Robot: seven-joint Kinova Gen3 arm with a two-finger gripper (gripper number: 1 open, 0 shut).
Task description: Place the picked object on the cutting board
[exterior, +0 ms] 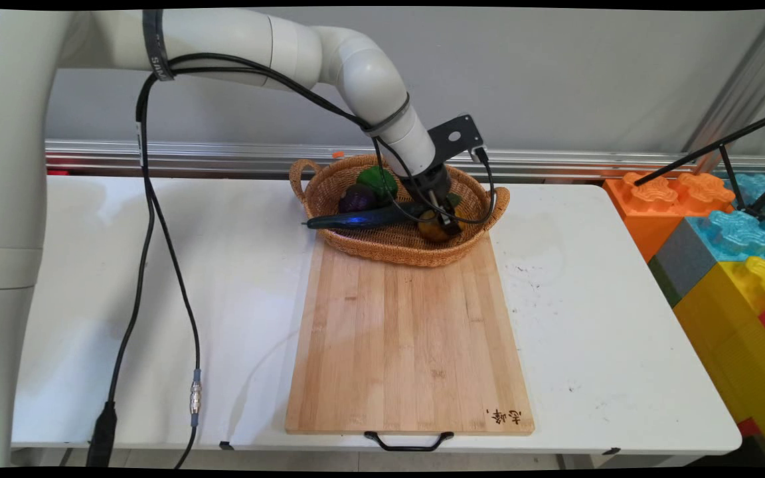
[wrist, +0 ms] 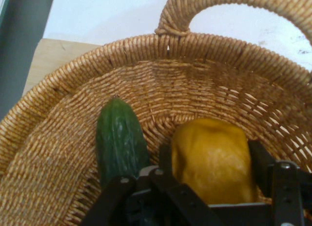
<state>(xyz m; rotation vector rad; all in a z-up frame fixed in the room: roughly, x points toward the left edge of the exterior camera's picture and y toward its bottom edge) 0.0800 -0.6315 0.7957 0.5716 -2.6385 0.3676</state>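
1. A grey wall stands behind a white worktop (exterior: 157, 279), with big coloured blocks (exterior: 721, 239) at the frame's right.
2. A bamboo cutting board (exterior: 409, 338) lies mid-frame; a wicker basket (exterior: 392, 249) sits on its far end.
3. The pincer (exterior: 444, 224) reaches down into the basket's right part — its fingers (wrist: 261, 162) flank a yellow-orange fruit (wrist: 214, 160), one on each side, closed against it.
4. Just left of that fruit lies a dark green cucumber (wrist: 119, 138), its tip overhanging the basket's left rim.
5. Further back in the basket sit a purple vegetable (exterior: 356, 197) and a green one (exterior: 376, 179).
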